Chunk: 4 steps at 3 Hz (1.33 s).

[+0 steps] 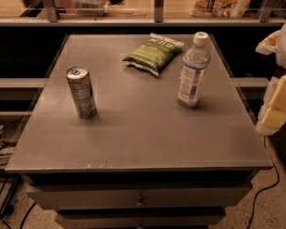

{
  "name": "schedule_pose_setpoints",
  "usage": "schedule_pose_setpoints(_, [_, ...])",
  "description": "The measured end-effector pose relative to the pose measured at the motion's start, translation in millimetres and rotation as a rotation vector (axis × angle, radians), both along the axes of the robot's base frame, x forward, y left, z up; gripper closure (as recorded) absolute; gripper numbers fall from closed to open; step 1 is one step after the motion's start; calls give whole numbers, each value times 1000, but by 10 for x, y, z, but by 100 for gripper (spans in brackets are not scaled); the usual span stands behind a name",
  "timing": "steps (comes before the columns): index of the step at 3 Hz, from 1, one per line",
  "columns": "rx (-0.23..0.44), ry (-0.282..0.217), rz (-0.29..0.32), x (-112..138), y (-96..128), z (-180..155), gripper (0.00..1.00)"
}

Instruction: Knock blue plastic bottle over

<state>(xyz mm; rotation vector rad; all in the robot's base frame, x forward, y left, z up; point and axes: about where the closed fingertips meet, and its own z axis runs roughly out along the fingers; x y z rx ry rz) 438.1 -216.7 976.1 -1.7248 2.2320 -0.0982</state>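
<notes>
The blue plastic bottle [193,69] stands upright on the right back part of the grey table [133,137]. It is clear and faintly bluish, with a white cap and a white label with blue print. My gripper [278,104] shows as white and yellowish parts at the right edge of the view. It is beyond the table's right side, to the right of the bottle and apart from it.
A slim silver-blue can [81,91] stands upright on the left of the table. A green chip bag [153,53] lies at the back middle, left of the bottle. A shelf rail [133,20] runs behind the table. Drawers [138,197] are below its front edge.
</notes>
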Motion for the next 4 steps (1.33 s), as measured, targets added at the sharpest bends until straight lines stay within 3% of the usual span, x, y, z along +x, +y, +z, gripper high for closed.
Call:
schedule_pose_setpoints(1, [12, -6, 4, 25, 5, 4, 0])
schedule_pose_setpoints(3, [105, -47, 36, 227, 49, 19, 0])
schedule_pose_setpoints(4, [265, -103, 37, 548, 251, -36, 0])
